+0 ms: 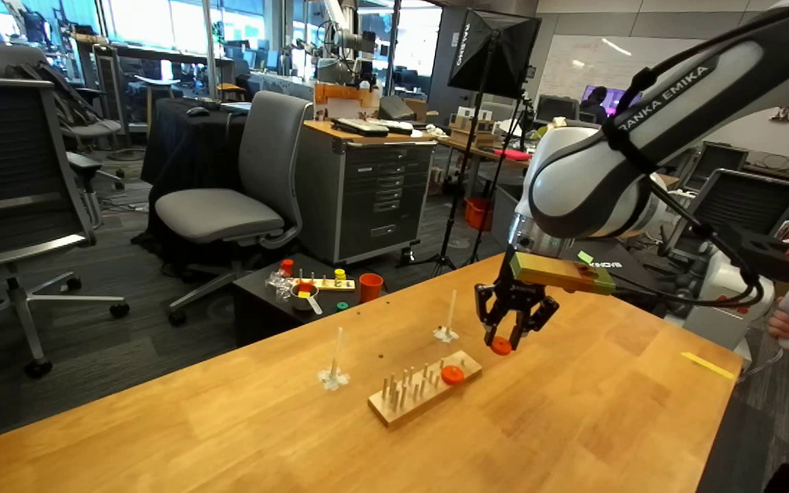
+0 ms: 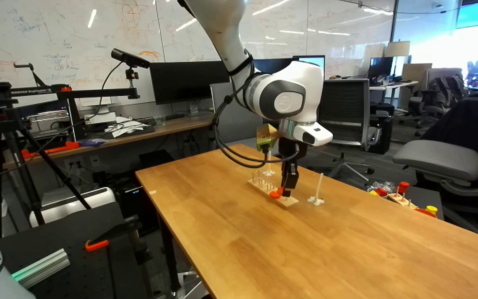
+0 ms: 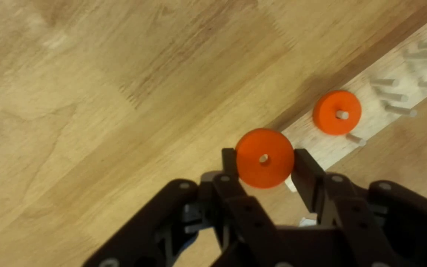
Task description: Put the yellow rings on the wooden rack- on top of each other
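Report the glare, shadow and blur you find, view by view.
In both exterior views, the windows are partly blown out; in an exterior view, the whiteboard carries bright glare streaks; in the wrist view, the gripper looks soft-edged and the tabletop darkens in a shadow-like band along the wooden rack.

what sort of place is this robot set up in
Probably a robotics lab, perhaps in an office: there's a Franka arm, a whiteboard with handwriting, and a softbox light.

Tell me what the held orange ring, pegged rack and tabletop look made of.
Held orange ring: plastic or painted wood, unclear which; smooth, evenly opaque color. Pegged rack: apparently pale wood, likely unvarnished, with faint grain and little gloss. Tabletop: seemingly wood, probably sealed, by its grain and soft sheen.
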### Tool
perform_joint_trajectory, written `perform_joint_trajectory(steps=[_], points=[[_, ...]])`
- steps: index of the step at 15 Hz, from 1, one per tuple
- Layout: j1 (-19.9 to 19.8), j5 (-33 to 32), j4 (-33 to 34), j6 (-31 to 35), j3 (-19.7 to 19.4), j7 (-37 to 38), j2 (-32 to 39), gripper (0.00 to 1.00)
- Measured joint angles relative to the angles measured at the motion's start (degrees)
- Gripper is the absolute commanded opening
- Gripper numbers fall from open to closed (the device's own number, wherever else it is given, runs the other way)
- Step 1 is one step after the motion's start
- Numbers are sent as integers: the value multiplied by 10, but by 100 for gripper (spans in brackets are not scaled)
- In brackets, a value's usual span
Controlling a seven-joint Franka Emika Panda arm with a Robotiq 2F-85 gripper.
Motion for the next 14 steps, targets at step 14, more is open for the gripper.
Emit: perform_joint_trajectory(steps=[14], points=[[51, -43, 112, -77, 3, 3, 74, 17]])
